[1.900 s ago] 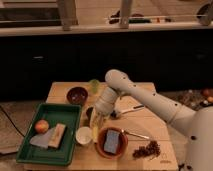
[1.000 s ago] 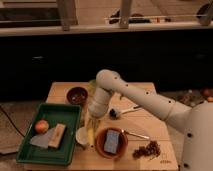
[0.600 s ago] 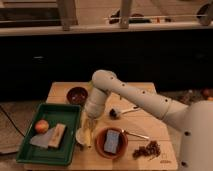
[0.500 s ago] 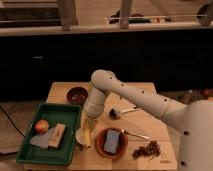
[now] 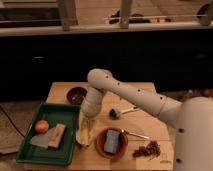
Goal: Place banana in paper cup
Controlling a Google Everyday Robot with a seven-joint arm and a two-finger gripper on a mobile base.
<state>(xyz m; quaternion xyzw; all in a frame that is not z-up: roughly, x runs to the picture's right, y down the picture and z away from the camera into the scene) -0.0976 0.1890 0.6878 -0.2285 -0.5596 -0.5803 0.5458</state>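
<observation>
The banana hangs nearly upright, pale yellow, just right of the green tray. Its lower end is at or inside the small white paper cup, which it mostly hides. My gripper is directly above the cup, pointing down, and is opening at the banana's upper end. The white arm reaches in from the right and bends at an elbow over the back of the table.
A green tray on the left holds a round orange-red fruit, a brown block and a grey cloth. A dark brown bowl sits behind. An orange-brown bowl holds a blue item. Grapes and a black scoop lie right.
The arm has moved slightly left, carrying the banana from just right of the paper cup to over it. The banana's lower end is still down by the cup.
</observation>
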